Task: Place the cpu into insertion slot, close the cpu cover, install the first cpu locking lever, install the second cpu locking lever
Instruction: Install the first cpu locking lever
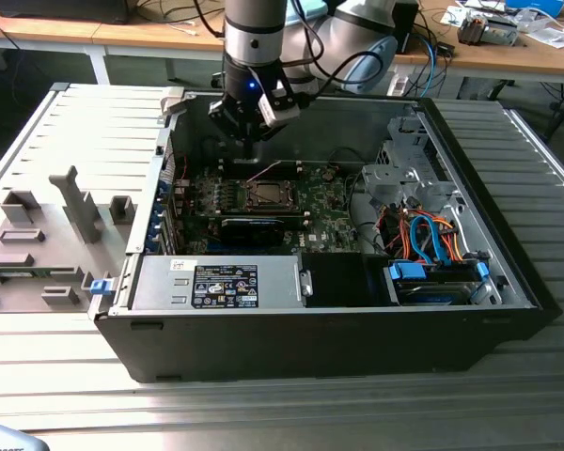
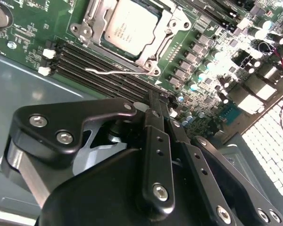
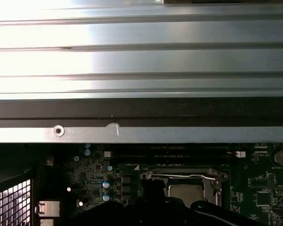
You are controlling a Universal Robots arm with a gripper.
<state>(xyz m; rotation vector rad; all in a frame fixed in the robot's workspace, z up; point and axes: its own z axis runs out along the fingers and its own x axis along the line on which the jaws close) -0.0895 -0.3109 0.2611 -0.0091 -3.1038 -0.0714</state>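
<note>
Chip [image 2: 128, 27] sits in socket [image 2: 167, 35], cover [image 2: 96, 21] down over it. Gripper [image 2: 161, 117] above board, jaws together, empty. Levers' state I cannot tell.

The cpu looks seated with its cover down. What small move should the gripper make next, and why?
Probably lower the gripper toward the silvery wire lever beside the cpu. The cpu cover already appears to lie flat around the chip, the fingers look shut on nothing above the board, and the lever's end seems to stand free rather than latched.
</note>
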